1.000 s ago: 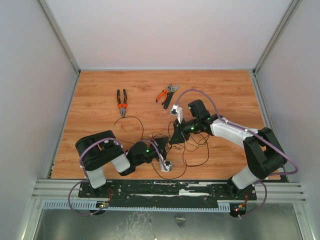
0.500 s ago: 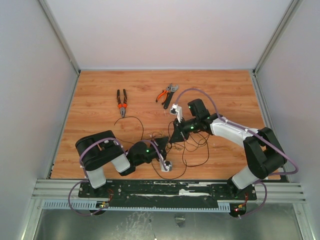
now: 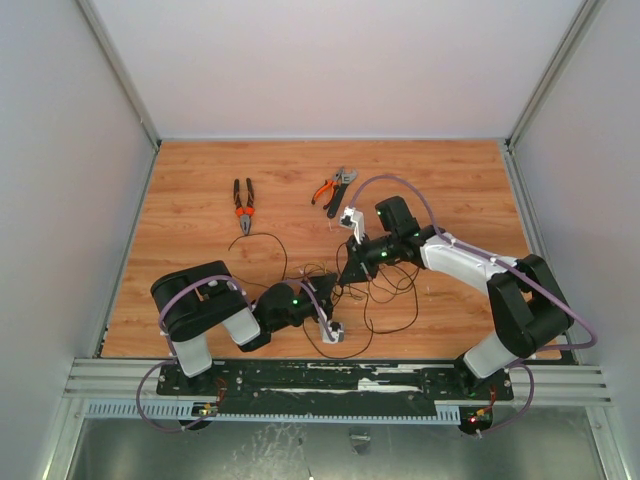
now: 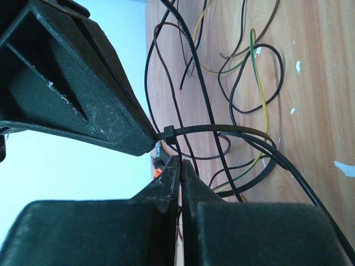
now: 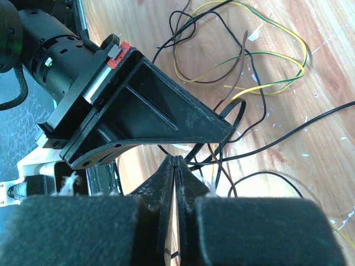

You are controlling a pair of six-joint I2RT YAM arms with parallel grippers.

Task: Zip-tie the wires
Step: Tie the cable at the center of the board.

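The wires (image 3: pixel 380 295) are a loose tangle of thin strands, black, brown, yellow and green-yellow. They lie flat in overlapping loops, nearer than and to the right of the long-nosed pliers (image 3: pixel 243 205). One black arc reaches just past the pliers' nose. The zip tie (image 4: pixel 222 128), a narrow black strip with a small square head, curves around several strands in the tangle's left part.

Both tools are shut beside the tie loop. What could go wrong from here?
The zip tie loop lies wide around the wires, so strands could slip out before cinching. The left tool is shut with no strap plainly between its tips; a pull may come away empty. The right tool, pinching the tie, sits tip to tip with it, so they could collide.
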